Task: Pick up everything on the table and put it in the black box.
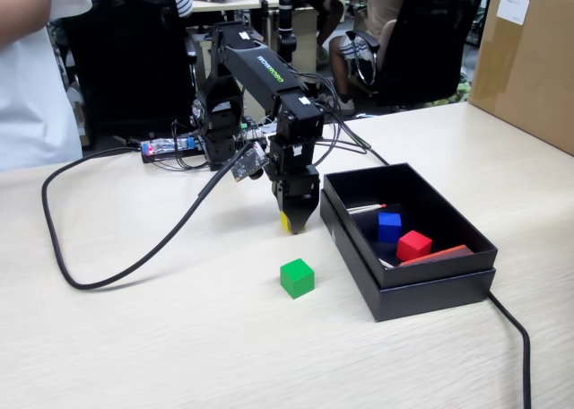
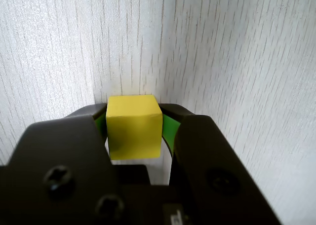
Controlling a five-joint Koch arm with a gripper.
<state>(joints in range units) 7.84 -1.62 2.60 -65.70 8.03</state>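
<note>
A yellow cube (image 2: 134, 127) sits between my gripper's (image 2: 134, 117) green-lined fingers, which are shut on both its sides. In the fixed view the gripper (image 1: 292, 222) points down just above the pale table (image 1: 179, 337), left of the black box (image 1: 430, 288), with only a sliver of the yellow cube (image 1: 284, 221) showing. A green cube (image 1: 297, 277) rests on the table in front of the gripper. Inside the box lie a blue cube (image 1: 389, 225) and a red cube (image 1: 413, 245).
A thick black cable (image 1: 117, 270) loops over the table at the left, and another cable (image 1: 516, 333) runs off the box's right corner. A brown carton (image 1: 529, 59) stands at the back right. People and chairs are behind the table.
</note>
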